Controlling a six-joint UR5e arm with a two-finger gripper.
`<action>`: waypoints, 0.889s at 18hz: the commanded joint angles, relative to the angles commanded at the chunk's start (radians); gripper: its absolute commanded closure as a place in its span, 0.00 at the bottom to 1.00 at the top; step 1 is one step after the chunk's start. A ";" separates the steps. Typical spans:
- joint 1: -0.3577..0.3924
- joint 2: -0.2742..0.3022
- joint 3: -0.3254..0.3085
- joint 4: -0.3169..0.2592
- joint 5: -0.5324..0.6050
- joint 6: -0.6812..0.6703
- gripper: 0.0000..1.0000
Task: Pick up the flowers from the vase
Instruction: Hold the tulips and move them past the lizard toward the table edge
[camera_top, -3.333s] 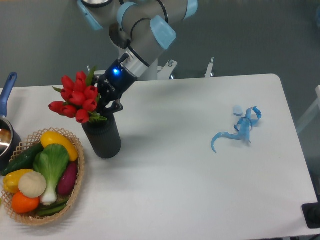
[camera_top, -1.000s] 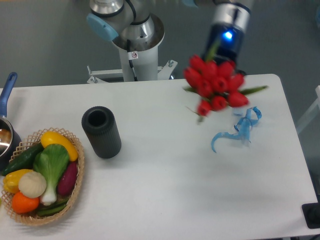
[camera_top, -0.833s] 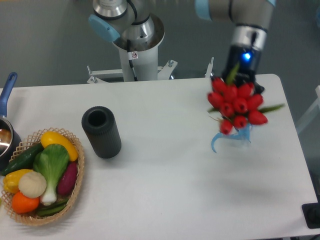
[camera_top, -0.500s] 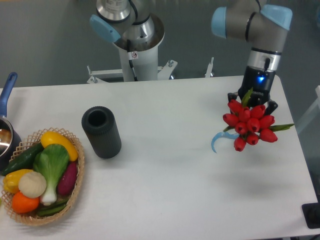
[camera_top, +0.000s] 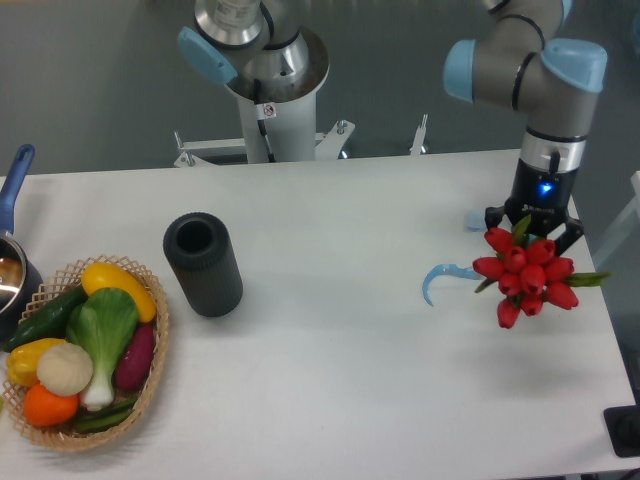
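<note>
The flowers (camera_top: 529, 277), a bunch of red tulip buds with green leaves, hang from my gripper (camera_top: 533, 222) over the right side of the table. The gripper points down and is shut on the bunch's stems; its fingers are mostly hidden by the buds. The vase (camera_top: 203, 264), a matte black ribbed cylinder, stands upright on the left side of the table with its round hollow top empty, far from the gripper.
A blue curly ribbon (camera_top: 441, 276) lies on the table just left of and under the flowers. A wicker basket (camera_top: 154, 380) of vegetables sits at the front left. A pot with a blue handle (camera_top: 14, 177) is at the left edge. The robot base (camera_top: 268, 110) stands behind the table.
My gripper lifted the flowers out of the vase and carried them across the table to the right. In the last half second they moved slightly further right and lower.
</note>
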 joint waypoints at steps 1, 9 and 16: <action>-0.009 -0.009 0.015 0.000 0.015 -0.023 0.82; -0.087 -0.077 0.108 -0.008 0.233 -0.046 0.82; -0.118 -0.107 0.140 -0.029 0.359 -0.022 0.78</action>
